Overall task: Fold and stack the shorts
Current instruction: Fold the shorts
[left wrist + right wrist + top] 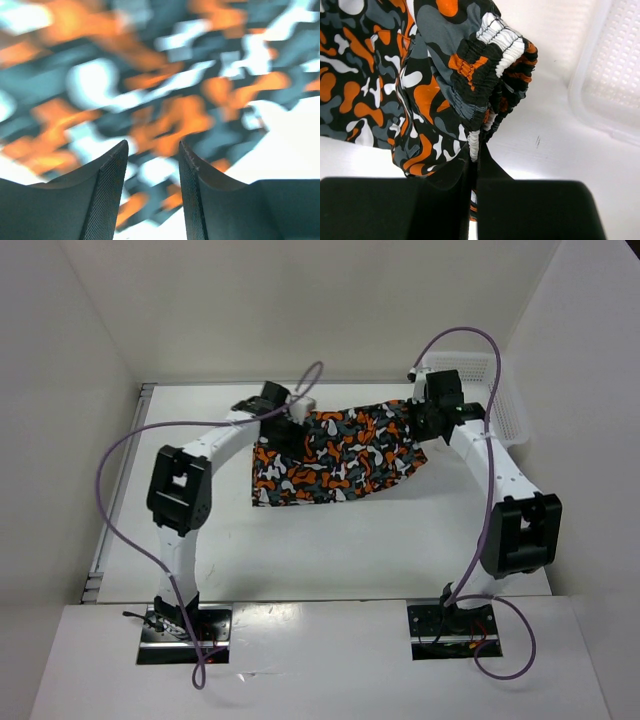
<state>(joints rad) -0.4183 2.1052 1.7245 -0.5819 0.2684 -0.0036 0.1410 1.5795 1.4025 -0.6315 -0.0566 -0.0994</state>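
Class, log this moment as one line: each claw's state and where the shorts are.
left claw: open, over shorts left end | right claw: shut on waistband | shorts: spread on table, right end raised

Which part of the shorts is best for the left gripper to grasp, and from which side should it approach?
Probably the far left corner of the shorts, coming from above with the left gripper. The right gripper pinches the gathered waistband at the far right end, so the matching corner would let the cloth lift evenly. The left part lies spread on the table.
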